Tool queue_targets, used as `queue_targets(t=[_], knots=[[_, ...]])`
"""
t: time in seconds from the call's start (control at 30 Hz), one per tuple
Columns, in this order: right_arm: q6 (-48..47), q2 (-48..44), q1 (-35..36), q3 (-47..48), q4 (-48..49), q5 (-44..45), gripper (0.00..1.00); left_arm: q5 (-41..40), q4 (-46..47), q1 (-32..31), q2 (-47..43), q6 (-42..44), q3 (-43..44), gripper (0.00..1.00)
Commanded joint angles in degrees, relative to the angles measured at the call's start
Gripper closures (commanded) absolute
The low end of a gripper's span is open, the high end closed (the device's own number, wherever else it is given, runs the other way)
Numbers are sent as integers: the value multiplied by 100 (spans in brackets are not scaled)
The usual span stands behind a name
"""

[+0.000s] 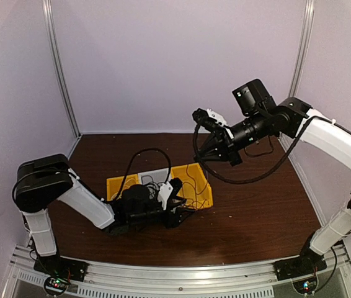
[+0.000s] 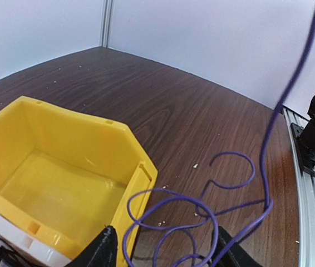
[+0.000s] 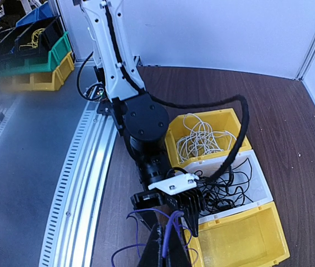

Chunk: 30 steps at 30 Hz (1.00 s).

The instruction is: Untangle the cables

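Left wrist view: the purple cable [image 2: 263, 167] hangs in loose loops above the wooden table [image 2: 202, 111] beside an empty yellow bin [image 2: 63, 167], then climbs out of frame. The left claw [image 2: 166, 249] sits low, its fingers spread either side of the loops and gripping nothing. The raised right claw [image 3: 166, 250] is clenched on the cable's upper stretch, probably lifting it so the loops pull free.

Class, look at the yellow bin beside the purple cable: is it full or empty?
Empty. The yellow bin shows a bare floor; the purple cable hangs outside, above the table.
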Motion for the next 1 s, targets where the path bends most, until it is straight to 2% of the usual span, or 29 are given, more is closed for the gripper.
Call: queue_targets(t=[0.0, 0.07, 0.2, 0.33, 0.53, 0.67, 0.97], knots=[[202, -100, 5, 292, -415, -355, 100, 396, 1003, -27, 538, 90, 332, 42], [288, -193, 2, 509, -414, -473, 100, 456, 1442, -26, 736, -1, 282, 49], [393, -240, 5, 980, -459, -521, 100, 592, 1951, -22, 1002, -193, 241, 79], [389, -215, -6, 1476, -588, -508, 100, 604, 2312, -27, 1118, -427, 57, 92], [543, -253, -270, 2492, -474, -599, 100, 550, 2635, -24, 1195, -569, -254, 100], [631, -210, -604, 3282, -373, -740, 100, 515, 2691, -27, 1205, -597, -356, 100], [730, -227, -1127, 3876, -277, -809, 100, 694, 2493, -24, 818, -725, -722, 100]])
